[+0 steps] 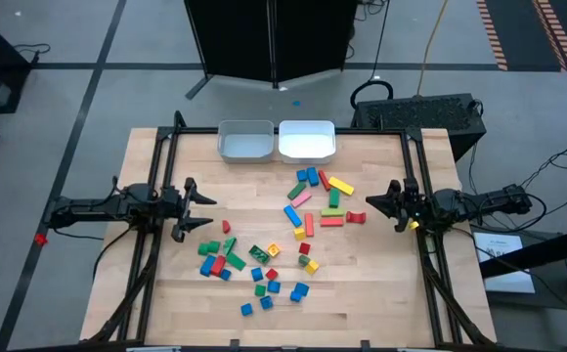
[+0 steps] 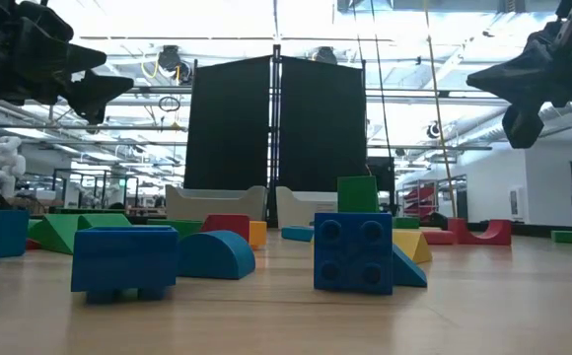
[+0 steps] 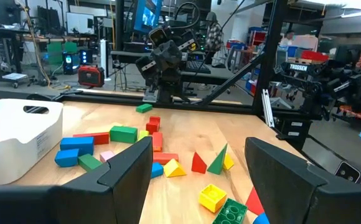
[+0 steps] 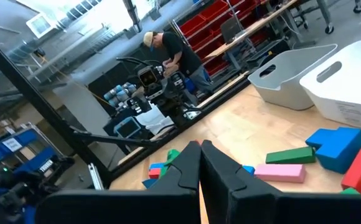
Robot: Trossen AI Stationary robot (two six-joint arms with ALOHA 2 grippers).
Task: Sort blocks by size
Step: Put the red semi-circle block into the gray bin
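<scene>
Both arms parked at the edges of the surface (image 1: 166, 293), nothing held.

Left end effector (image 1: 205, 210) hovers over the left side, fingers spread apart and empty; the gap between them is clear in the left wrist view. It points toward the middle and sits above the wood, just up from the left cluster.

Right end effector (image 1: 370, 203) hovers over the right side, fingers pressed together, empty. In the right wrist view the two tips meet with no gap. A small red block (image 1: 355, 217) lies just beside its tip, not touching as far as I can tell.

The blocks (image 1: 283, 240) are all loose on the wood, spread through the middle: one group near the bins (blue, pink, yellow, green, red bars), one left-centre (green, red, blue), and small blue cubes nearest the front edge. Low view shows a blue studded block (image 2: 353, 252) with a green block (image 2: 357, 194) behind it.

Grey bin (image 1: 245, 141) and white bin (image 1: 307, 140) sit side by side, touching, at the far edge. Both look empty.

A person (image 4: 168, 53) stands at a bench beyond the surface.
</scene>
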